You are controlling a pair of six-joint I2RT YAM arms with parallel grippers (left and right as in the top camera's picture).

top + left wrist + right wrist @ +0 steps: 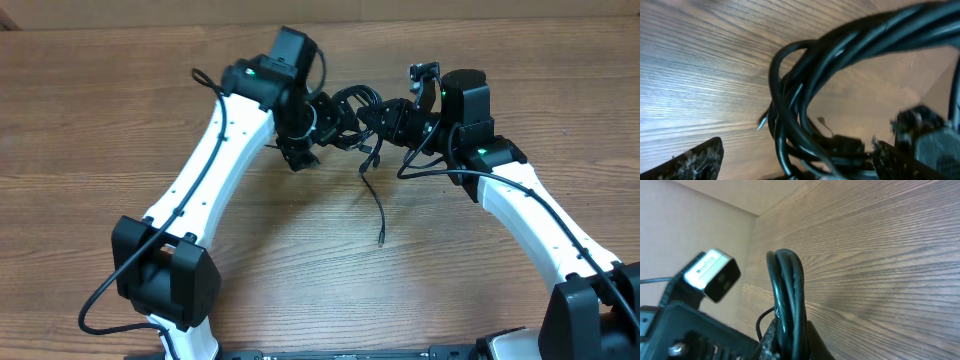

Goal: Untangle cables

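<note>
Against the table (pixel 880 255), only right wrist view shows cables (pixel 790 295) pinched.

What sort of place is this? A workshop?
Probably a robotics lab or test bench: a white left arm and right arm meet over a wooden table, tangled cables between them, a plain wall behind.

2 white arms (pixel 222 138), black joints (pixel 165 272), green lights (pixel 250 71).
</note>
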